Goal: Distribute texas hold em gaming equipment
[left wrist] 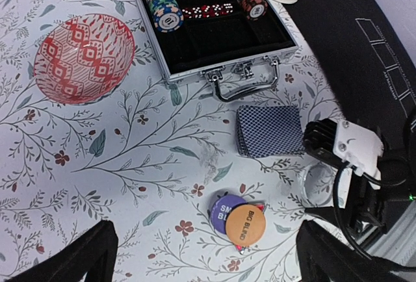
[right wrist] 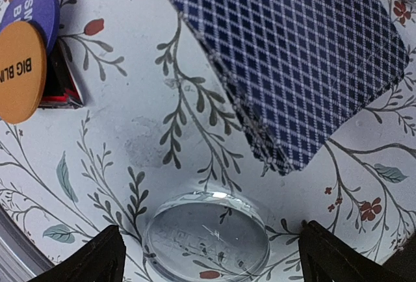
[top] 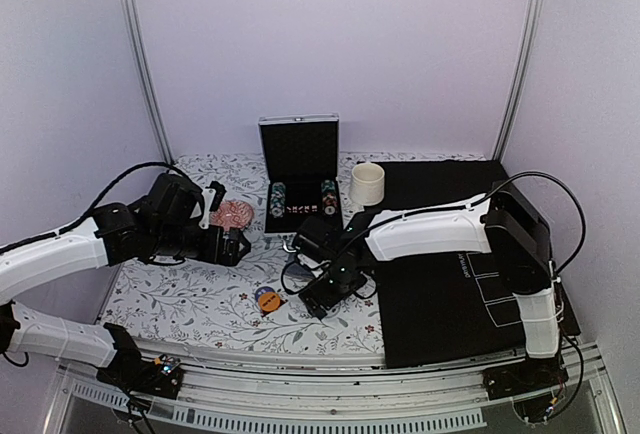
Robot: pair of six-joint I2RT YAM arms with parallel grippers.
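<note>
A black mat [top: 450, 264] is lying to the right of the open metal case [top: 298, 169], seemingly waiting as the playing surface. The case is holding two rows of striped chips [left wrist: 160, 2], not yet handed out. The left gripper [left wrist: 208, 262] is hovering wide open in front of the case, holding nothing. The right gripper [right wrist: 209, 266] is hanging with jaws spread either side of a clear disc [right wrist: 207, 230], apparently lining up a pick. The card deck [left wrist: 270, 130] is sitting just before the case's handle, and farther out from the case the orange disc [left wrist: 245, 225] is overlapping a purple disc [left wrist: 218, 205].
</note>
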